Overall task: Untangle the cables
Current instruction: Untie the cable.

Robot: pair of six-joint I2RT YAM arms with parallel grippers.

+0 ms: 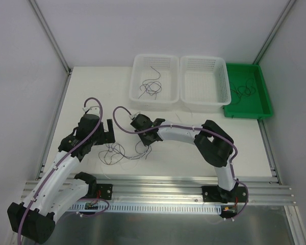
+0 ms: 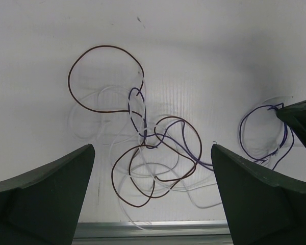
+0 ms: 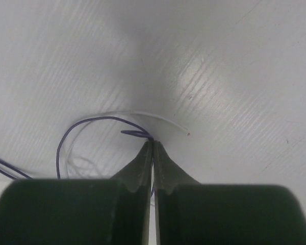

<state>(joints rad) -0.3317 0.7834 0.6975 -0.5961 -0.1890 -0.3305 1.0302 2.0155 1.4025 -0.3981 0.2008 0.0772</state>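
The cables (image 1: 121, 151) lie in a loose tangle on the white table between my two grippers. In the left wrist view the tangle shows a brown cable (image 2: 123, 196), a purple cable (image 2: 186, 145) and a pale white cable (image 2: 158, 176) looped through each other. My left gripper (image 2: 153, 199) hangs open above it, its fingers (image 2: 51, 194) wide apart and touching nothing. My right gripper (image 3: 153, 145) is shut on the purple cable (image 3: 92, 120) at a loop to the tangle's right. A white strand (image 3: 158, 117) curves just past its tips.
Two white baskets (image 1: 133, 87) (image 1: 204, 105) stand at the back; the left one holds a few dark wires (image 1: 150, 88). A green tray (image 1: 262, 97) at the back right holds more wires (image 1: 243, 89). A metal rail (image 1: 158, 186) runs along the near edge.
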